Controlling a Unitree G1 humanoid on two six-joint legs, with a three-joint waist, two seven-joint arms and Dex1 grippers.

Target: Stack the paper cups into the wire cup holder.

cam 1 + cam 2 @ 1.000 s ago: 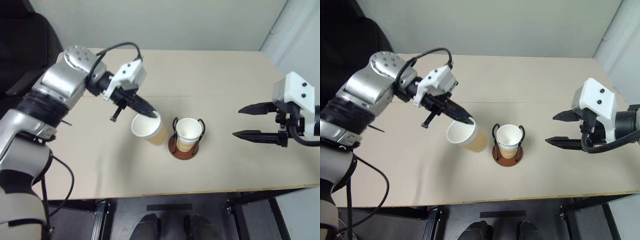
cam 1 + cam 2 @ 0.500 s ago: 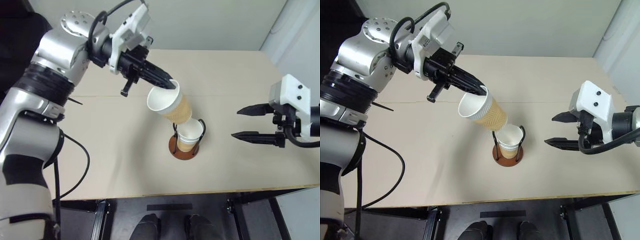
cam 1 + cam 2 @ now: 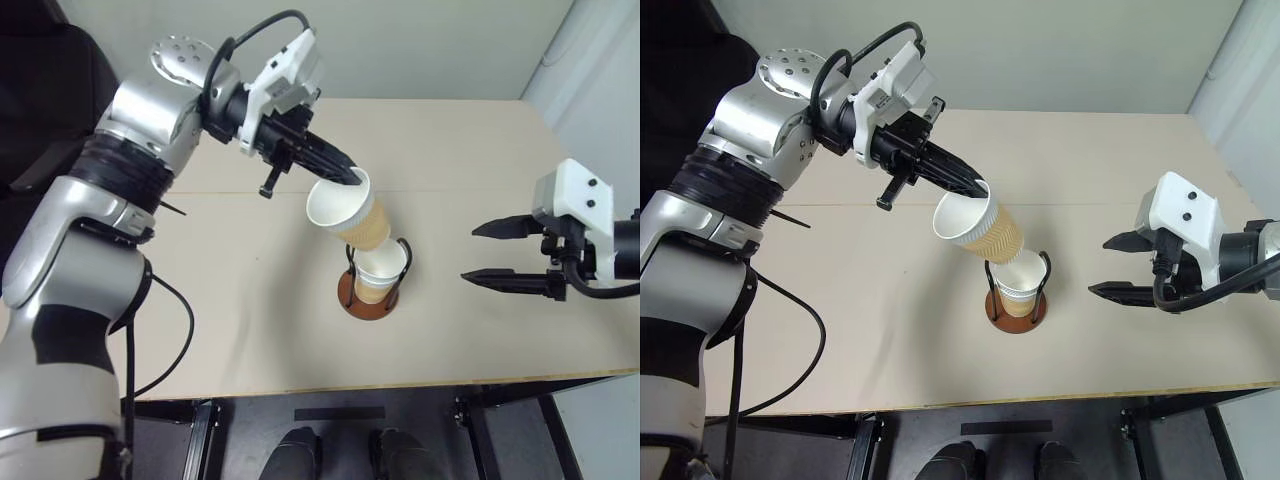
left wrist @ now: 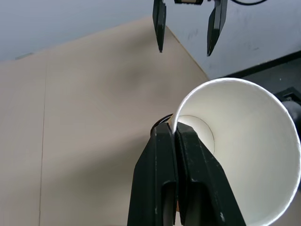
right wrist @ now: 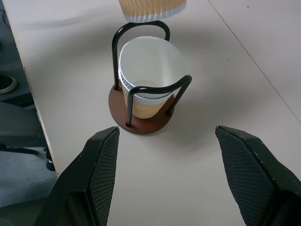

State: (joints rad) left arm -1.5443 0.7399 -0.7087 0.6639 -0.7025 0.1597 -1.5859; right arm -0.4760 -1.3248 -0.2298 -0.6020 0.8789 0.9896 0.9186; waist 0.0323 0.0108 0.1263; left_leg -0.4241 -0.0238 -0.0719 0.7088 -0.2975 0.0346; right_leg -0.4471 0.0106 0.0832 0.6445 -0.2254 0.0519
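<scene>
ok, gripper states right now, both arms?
Left gripper: shut on the rim of a paper cup, held above the wire cup holder.
Right gripper: open, empty.

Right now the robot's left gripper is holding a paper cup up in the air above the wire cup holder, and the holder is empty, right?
Not quite. The wire cup holder is not empty: the right wrist view shows a paper cup already standing upright between its loops. The rest is right: the left gripper pinches the rim of a second, tilted cup in the air above the holder.
</scene>
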